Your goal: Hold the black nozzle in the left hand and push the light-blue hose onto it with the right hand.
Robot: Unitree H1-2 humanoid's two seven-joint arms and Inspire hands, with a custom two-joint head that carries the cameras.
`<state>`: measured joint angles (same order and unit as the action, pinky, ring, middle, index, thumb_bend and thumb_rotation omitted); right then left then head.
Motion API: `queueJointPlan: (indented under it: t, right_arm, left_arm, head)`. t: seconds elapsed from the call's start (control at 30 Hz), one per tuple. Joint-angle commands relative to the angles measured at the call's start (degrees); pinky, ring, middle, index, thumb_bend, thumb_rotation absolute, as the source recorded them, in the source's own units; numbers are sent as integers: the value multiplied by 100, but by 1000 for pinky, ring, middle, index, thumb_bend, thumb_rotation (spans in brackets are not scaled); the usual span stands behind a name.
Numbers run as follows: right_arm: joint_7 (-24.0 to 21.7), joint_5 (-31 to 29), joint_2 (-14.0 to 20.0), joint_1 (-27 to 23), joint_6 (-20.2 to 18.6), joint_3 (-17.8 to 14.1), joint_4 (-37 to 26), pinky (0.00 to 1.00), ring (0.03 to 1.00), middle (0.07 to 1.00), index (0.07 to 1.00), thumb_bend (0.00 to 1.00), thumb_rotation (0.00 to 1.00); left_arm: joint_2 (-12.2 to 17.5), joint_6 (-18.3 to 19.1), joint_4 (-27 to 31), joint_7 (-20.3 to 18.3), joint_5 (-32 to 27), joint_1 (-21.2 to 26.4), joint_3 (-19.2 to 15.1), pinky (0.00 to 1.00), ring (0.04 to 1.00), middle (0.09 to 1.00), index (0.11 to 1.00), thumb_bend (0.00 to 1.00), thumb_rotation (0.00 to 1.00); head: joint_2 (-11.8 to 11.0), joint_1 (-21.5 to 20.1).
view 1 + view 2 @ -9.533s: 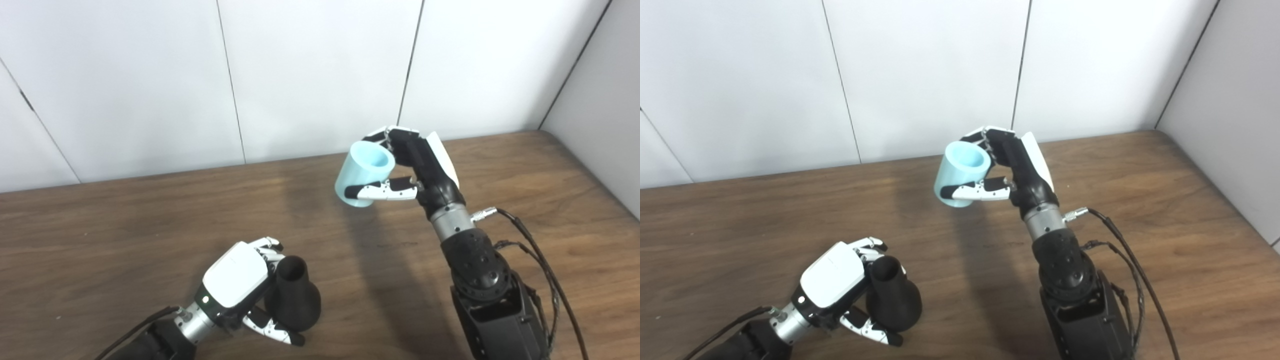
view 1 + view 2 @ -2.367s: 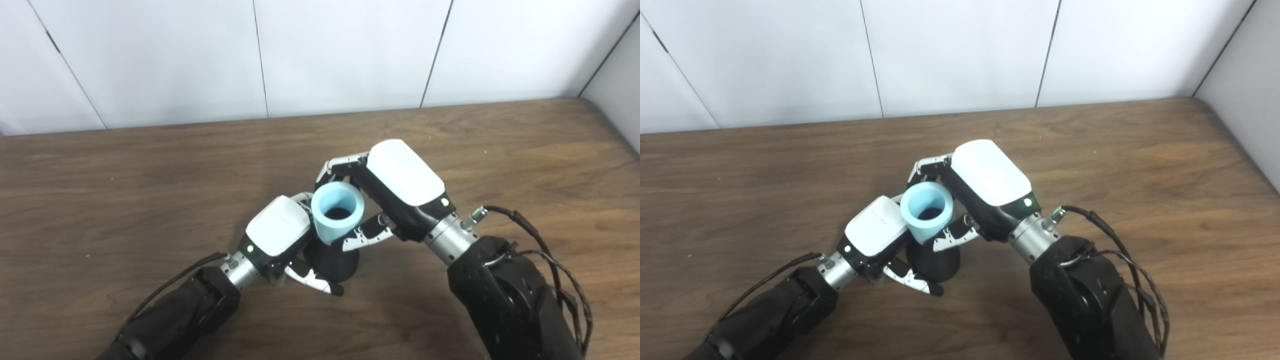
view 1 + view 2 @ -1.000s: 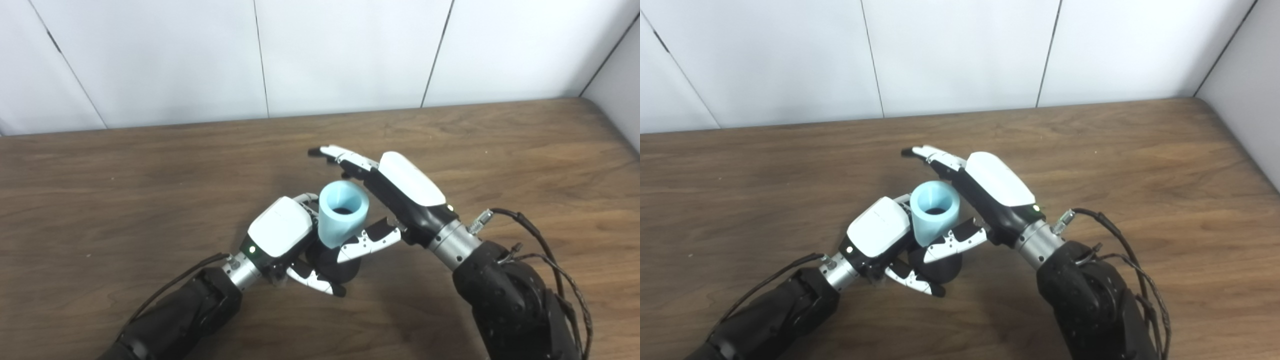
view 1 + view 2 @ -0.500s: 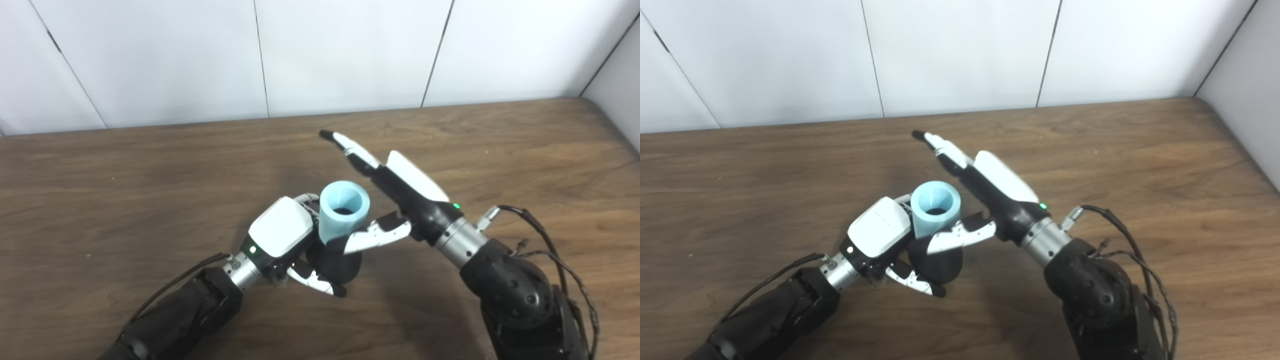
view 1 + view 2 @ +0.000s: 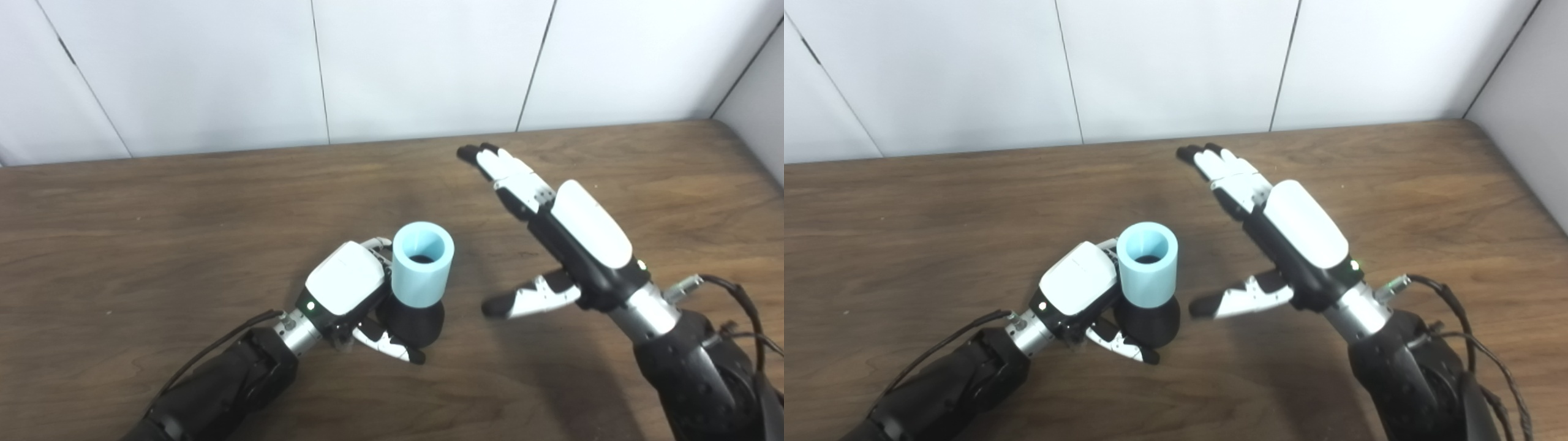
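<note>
The black nozzle (image 5: 411, 321) stands on the wooden table (image 5: 122, 233) with its wide base down. My left hand (image 5: 346, 293) is shut on it from the left. A short light-blue hose (image 5: 422, 263) sits upright on the nozzle's neck, its open end facing up; the neck itself is hidden inside. My right hand (image 5: 560, 229) is open to the right of the hose, fingers stretched toward the back wall and thumb pointing left. A gap of bare table separates it from the hose.
White wall panels (image 5: 416, 61) stand behind the table's far edge. A side wall (image 5: 756, 73) closes off the right corner. Cables (image 5: 735, 300) hang off my right forearm.
My right hand has let go of the hose, spread its fingers and drawn away to the right. The hose stays on the nozzle, and my left hand has not moved.
</note>
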<state>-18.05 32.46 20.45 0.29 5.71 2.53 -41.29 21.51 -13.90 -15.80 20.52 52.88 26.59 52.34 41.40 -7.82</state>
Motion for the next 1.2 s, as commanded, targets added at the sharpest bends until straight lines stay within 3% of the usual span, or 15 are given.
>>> queueJointPlan:
  t: [0.0,0.1,0.2,0.37,0.6,0.9,1.17]
  right_arm:
    - [-84,194,56,-140,222,28,-438,990,1000,978,961,876,1000]
    - [-267,492,27,-148,250,187,-564,997,1000,973,944,852,989]
    - [-290,1028,-24,-105,522,352,-484,971,998,951,920,825,981]
    - [-445,1670,-107,80,709,615,-353,980,975,912,875,823,896]
    - [-528,2111,-188,163,864,766,-289,980,1000,932,897,836,951]
    - [-459,2693,-285,254,1042,852,-123,968,1000,935,891,852,889]
    - [-486,2652,-290,308,1032,872,5,953,985,932,895,834,850]
  left_arm:
    - [-111,-96,-697,-921,685,-860,764,750,447,436,519,516,0]
    - [-120,-91,-717,-940,675,-848,761,748,448,434,519,516,0]
    - [-125,-74,-720,-988,687,-832,773,764,465,434,521,515,0]
    - [-127,-57,-698,-1024,724,-819,791,769,474,436,528,514,0]
    - [-124,-69,-705,-963,709,-833,781,754,458,433,527,514,0]
    - [-105,-70,-664,-1018,709,-835,791,758,462,433,527,513,0]
    - [-95,-78,-643,-1023,681,-846,777,756,459,436,525,514,0]
  head:
    - [1,-9]
    - [-19,-26]
    - [-28,-12]
    - [-26,4]
    - [-27,6]
    - [-22,18]
    - [-7,3]
